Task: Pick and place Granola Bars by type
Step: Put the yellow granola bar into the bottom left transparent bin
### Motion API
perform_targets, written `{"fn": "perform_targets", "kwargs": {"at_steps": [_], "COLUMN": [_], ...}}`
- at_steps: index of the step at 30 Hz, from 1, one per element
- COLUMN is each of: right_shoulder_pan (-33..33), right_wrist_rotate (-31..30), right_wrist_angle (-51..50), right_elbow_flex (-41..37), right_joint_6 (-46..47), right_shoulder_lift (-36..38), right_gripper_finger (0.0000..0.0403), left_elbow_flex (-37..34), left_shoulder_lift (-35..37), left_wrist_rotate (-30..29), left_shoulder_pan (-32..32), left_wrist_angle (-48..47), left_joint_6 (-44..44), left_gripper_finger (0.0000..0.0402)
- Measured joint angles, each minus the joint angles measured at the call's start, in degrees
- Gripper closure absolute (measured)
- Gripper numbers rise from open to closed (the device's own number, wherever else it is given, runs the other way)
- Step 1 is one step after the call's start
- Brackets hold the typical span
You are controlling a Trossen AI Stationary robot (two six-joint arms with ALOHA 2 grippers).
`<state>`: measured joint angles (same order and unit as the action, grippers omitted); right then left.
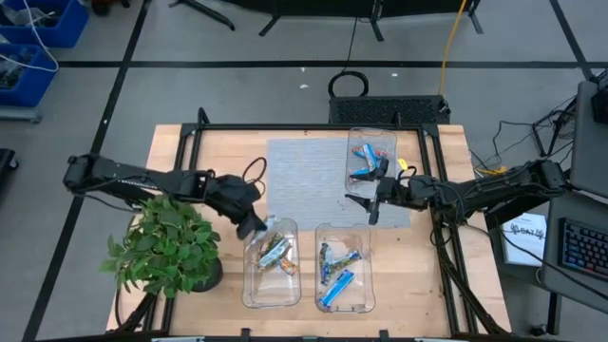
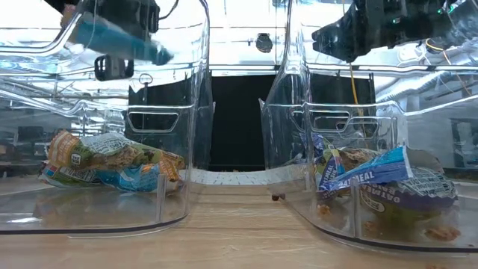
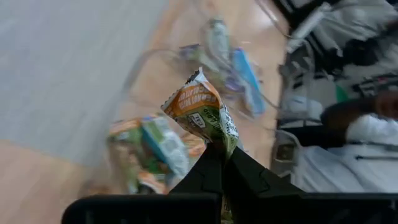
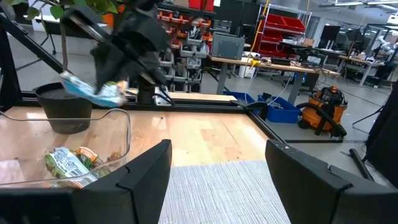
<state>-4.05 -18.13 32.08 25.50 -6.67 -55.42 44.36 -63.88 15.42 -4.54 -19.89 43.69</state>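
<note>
Crinkly foil makes the granola bar (image 3: 202, 112) light and slippery, so our left gripper (image 3: 222, 163) pinches its middle while the right gripper (image 4: 214, 171) hangs open.

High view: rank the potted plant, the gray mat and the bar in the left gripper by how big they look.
1. gray mat
2. potted plant
3. bar held over a tray by the left gripper; mostly hidden, clearly smallest.

Wrapper colours around the dark grippers

Clamped in the black left gripper (image 3: 221, 163): an orange, green and white granola bar (image 3: 202, 112); beneath it, green, orange and blue bars (image 1: 273, 251) in a clear tray (image 1: 249, 290); grey ribbed mat (image 4: 230, 190) under the right gripper's black fingers (image 4: 134, 183)
</note>
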Motion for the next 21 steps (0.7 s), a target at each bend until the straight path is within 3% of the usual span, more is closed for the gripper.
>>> {"fn": "perform_targets", "kwargs": {"at_steps": [8, 21], "right_shoulder_pan": [0.00, 0.02], "right_wrist_rotate": [0.00, -0.04], "right_wrist_angle": [0.29, 0.90], "right_elbow_flex": [0.00, -0.02], "right_joint_6": [0.01, 0.08], "right_shoulder_lift": [0.00, 0.00], "right_gripper_finger": [0.0149, 0.0149], "left_elbow_flex": [0.00, 0.00], "left_shoulder_lift": [-5.47, -14.73], "left_wrist_rotate": [-0.67, 5.62], "left_shoulder_pan": [-4.05, -5.40], "left_wrist_angle": [3.59, 5.17], "left_joint_6": [0.33, -3.11], "left_gripper_finger": [0.0394, 0.0393]}}
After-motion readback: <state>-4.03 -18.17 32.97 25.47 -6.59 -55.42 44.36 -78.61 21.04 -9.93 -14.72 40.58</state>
